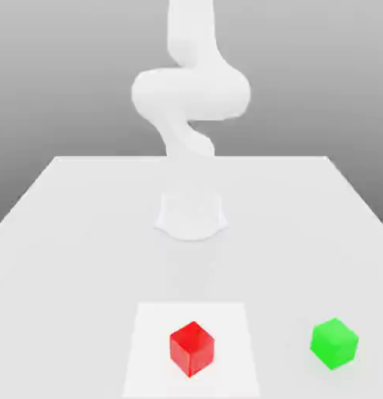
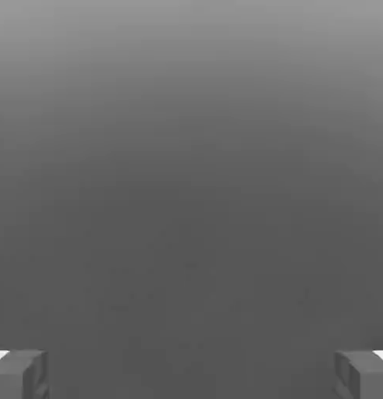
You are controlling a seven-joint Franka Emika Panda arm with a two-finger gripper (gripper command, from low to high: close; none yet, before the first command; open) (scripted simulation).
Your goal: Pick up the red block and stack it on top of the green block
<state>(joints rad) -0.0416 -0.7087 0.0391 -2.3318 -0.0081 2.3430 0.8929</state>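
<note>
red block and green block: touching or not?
Apart. The exterior view shows the red block on the white square, and the green block off to that view's right, bare tabletop between.

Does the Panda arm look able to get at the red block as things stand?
Probably yes: the red block sits uncovered on a white square, the green block well apart, and the end effector is open and empty.

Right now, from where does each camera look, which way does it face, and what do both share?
Exterior view: off the arm, facing the robot arm across the table, red block and green block.
Hand view: on the hand, looking past the open gripper's two fingers at grey background.
Shared: the grey background, no block.
</note>
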